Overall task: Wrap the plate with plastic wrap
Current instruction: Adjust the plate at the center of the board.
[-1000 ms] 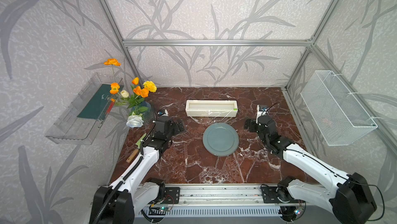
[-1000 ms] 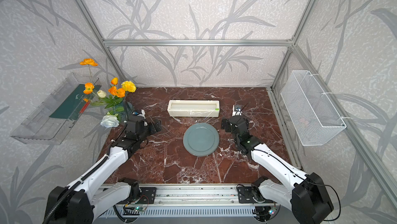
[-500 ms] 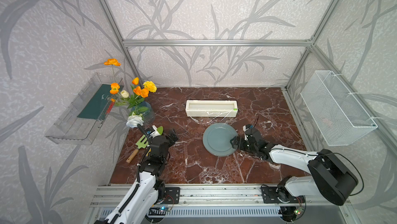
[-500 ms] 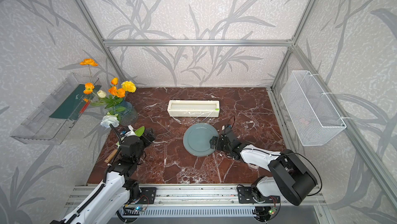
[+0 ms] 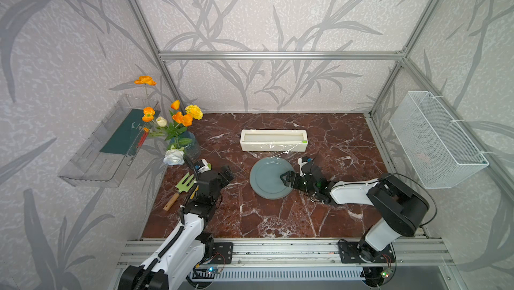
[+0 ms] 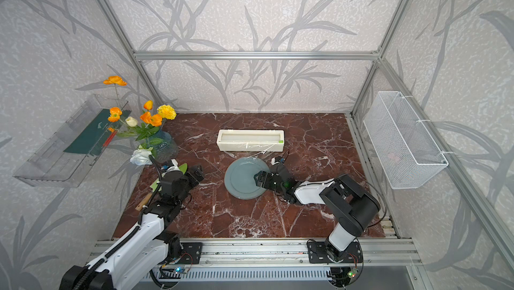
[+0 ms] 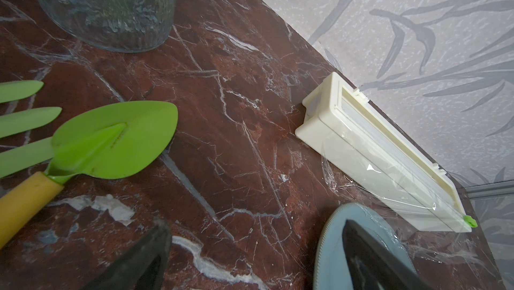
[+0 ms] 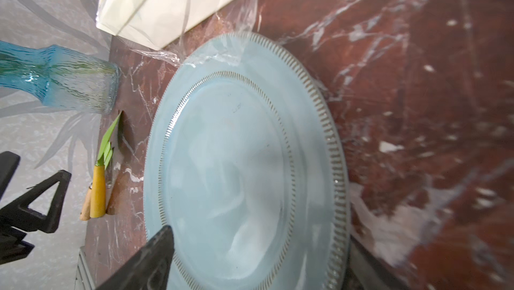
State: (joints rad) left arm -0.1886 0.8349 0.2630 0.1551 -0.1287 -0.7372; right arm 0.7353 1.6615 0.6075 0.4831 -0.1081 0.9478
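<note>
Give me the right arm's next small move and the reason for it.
Probably close the right hand on the rim of the plate. Its jaws stand open, one finger above the rim and the other low beside it, so a pinch looks set up. The plastic wrap hanging from the dispenser box reaches only the plate's far rim, so the plate likely needs holding or shifting first.

A glass vase (image 7: pixel 111 10) stands on the red marble counter (image 7: pixel 222 135). Near it lies a green trowel (image 7: pixel 116 141) with a yellow handle, its blade resting over a green fork (image 7: pixel 25 119). A cream box (image 7: pixel 333 124) with a green tab (image 7: pixel 470 221) lies along the wall. Plastic wrap (image 7: pixel 370 180) hangs down its front onto the counter and reaches the rim of the grey-blue plate (image 7: pixel 331 249). The left tool (image 7: pixel 254 227) has its dark fingers (image 7: pixel 139 260) spread wide, one of them in front of the plate.
</note>
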